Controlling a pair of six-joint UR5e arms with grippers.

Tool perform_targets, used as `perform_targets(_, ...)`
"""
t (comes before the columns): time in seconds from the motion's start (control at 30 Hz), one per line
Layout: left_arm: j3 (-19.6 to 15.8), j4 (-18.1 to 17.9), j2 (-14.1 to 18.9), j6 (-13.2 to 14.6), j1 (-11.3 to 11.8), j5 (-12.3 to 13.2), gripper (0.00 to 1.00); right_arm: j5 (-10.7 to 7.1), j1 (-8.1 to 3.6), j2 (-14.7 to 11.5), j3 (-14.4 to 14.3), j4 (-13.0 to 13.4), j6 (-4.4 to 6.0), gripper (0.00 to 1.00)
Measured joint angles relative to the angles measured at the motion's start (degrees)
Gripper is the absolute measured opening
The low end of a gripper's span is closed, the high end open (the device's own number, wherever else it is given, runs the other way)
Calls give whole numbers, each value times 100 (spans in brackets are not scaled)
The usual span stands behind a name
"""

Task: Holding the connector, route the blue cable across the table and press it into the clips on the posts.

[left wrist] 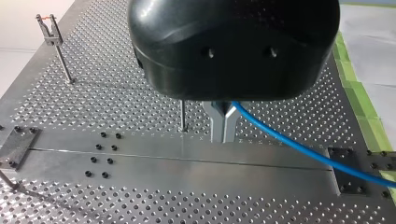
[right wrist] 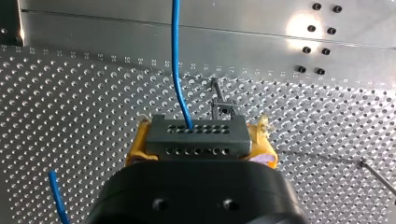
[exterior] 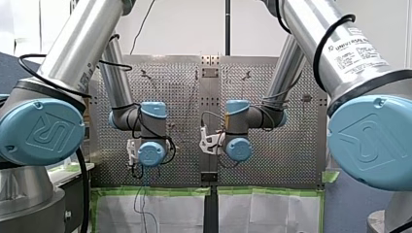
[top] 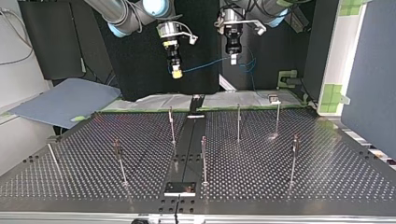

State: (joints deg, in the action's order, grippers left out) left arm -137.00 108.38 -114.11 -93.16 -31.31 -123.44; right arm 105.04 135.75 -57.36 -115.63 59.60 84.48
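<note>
The right wrist view shows the right gripper clenched on the grey connector, with a yellow pad on each side of it. The cable leaves the connector's face and runs ahead of the gripper over the table. A post with a clip on top stands just beyond the connector.

The left wrist view shows what that one does not. The left gripper has its metal fingers closed on the cable, which runs out sideways over the table's plain strip.

Only the top view shows both at once. At the frame's upper middle the right gripper hangs left of the left gripper, both high over the table. The cable spans the gap between them and drops in a slack loop just right of the left gripper. The posts stand lower in the frame, well apart from the cable.

The front view hides both grippers under the wrists, so I cannot tell their grasp there.
</note>
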Motion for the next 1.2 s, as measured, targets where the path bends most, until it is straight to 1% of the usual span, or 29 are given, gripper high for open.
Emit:
perform_targets(0.13, -7, 5, -7, 7, 6, -6, 0, 0, 0, 0, 1, 0, -1, 0)
perform_targets(0.23, -82, 82, -65, 77, 61, -35, 0, 42, 33, 44, 43, -43, -42, 0)
perform_targets(0.37, -249, 199, -105, 141, 97, -49, 0, 99, 63, 218, 217, -217, -93, 0)
perform_targets(0.57, -345, 235, -112, 157, 104, -52, 0, 113, 69, 503, 451, -503, -104, 0)
perform_targets(0.77, -350, 237, -115, 158, 105, -53, 0, 114, 70, 793, 498, -796, -106, 0)
perform_targets(0.87, -351, 237, -114, 158, 105, -53, 0, 114, 70, 877, 499, -935, -106, 0)
perform_targets(1.0, -348, 241, -111, 155, 102, -50, 0, 114, 70, 907, 501, -1148, -107, 0)
perform_targets(1.1, -279, 290, -41, 85, 74, -36, 0, 118, 71, 850, 564, -1317, -140, 0)
perform_targets(1.13, -229, 331, 10, 34, 59, -35, 0, 123, 76, 816, 599, -1368, -136, 0)
perform_targets(1.2, -151, 400, 90, -47, 49, -33, 0, 142, 96, 730, 679, -1473, -97, 0)
